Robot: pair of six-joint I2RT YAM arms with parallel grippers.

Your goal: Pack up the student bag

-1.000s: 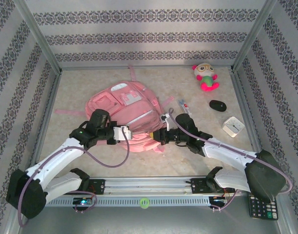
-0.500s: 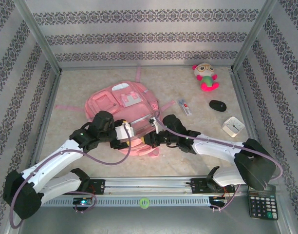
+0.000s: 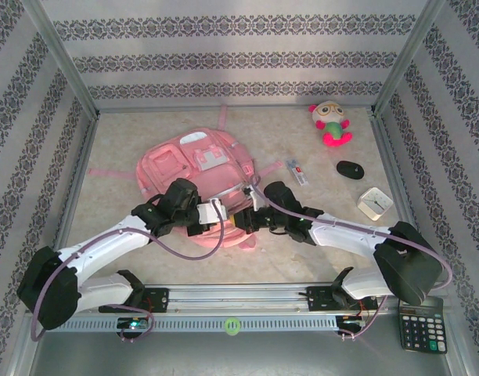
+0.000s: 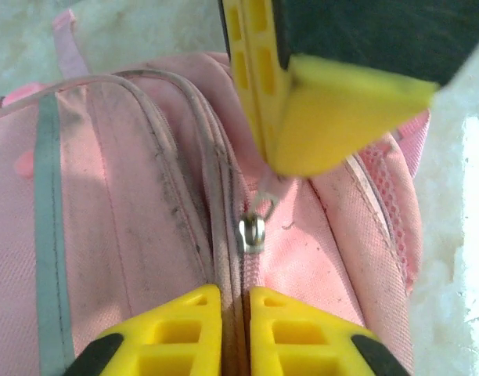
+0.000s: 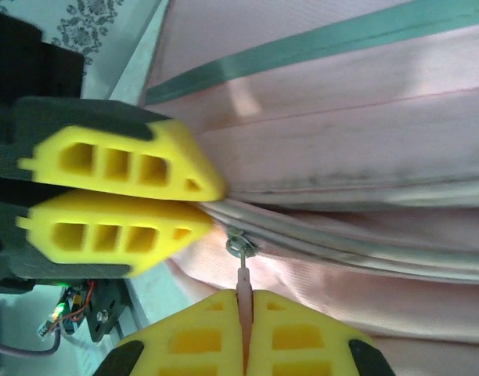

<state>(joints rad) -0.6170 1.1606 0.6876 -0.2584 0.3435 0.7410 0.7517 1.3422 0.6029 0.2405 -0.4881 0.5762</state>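
The student bag [image 3: 194,163] is a pink backpack lying flat in the middle of the table. Both grippers meet at its near edge. My left gripper [image 3: 223,217] is closing on the zip seam, just below the metal zip slider [image 4: 251,233]; its tips [image 4: 234,313] straddle the pink cloth [image 4: 130,235]. Opposite it, my right gripper [image 3: 244,218] is shut on the slim pink zip pull [image 5: 245,286], which hangs from the slider [image 5: 239,247]. The left fingers [image 5: 130,168] sit close on the other side of the zip.
A plush toy [image 3: 331,122] lies at the back right. A small pen-like item [image 3: 296,172], a black mouse [image 3: 350,169] and a white clock [image 3: 375,203] lie to the right of the bag. A calculator [image 3: 421,329] sits at the near right corner. Metal posts frame the table.
Both grippers have moved inward along the bag's near edge and now meet at the zip. The left gripper is closing on the seam. The bag shifted slightly.
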